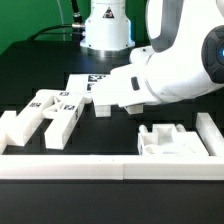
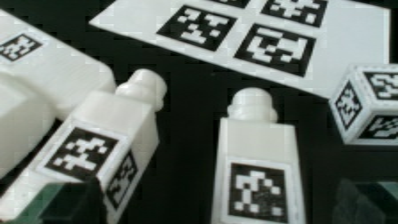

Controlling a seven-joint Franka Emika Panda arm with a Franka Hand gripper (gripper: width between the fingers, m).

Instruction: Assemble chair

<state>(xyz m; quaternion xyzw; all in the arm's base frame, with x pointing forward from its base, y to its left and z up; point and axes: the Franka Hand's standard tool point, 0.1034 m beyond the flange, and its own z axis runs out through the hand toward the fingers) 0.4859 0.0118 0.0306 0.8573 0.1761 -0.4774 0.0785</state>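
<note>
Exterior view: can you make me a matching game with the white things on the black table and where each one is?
Things:
1. tagged chair legs
2. marker board
3. long border rail
4. notched chair piece

Places:
A. along the front edge
B. the exterior view's left
C. the exterior view's right, next to the rail
D. the middle, farther back

Pairs: 1-B, 2-D, 3-A, 4-C

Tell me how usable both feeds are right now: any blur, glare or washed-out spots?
Exterior view: the white arm is blown out, and the white chair pieces blur into each other. Wrist view: soft overall, but tags on the marker board and two leg pieces read clearly; no glare.
</note>
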